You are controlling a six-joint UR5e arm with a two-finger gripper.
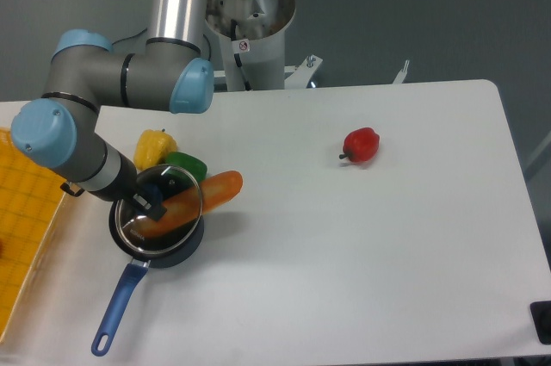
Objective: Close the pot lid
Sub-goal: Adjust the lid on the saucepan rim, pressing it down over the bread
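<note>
Pot (172,250), small, round, black w/ long blue handle running to ~7 o'clock, sits at table's (362,245) 9 o'clock side, just right of a yellow tray (26,237). Lid (164,211), clear glass w/ thin metal rim, is over the pot mouth & looks slightly tilted; gripper (153,202) is clenched on its knob. An orange veg (215,191) sticks out from under lid toward 2 o'clock; yellow pepper (155,145) & green pepper (185,164) sit at pot's 12, red pepper (362,144) well apart at 3 o'clock.

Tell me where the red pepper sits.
The red pepper lies alone on the white table, right of centre in the camera view, well apart from the pot at the left.
</note>
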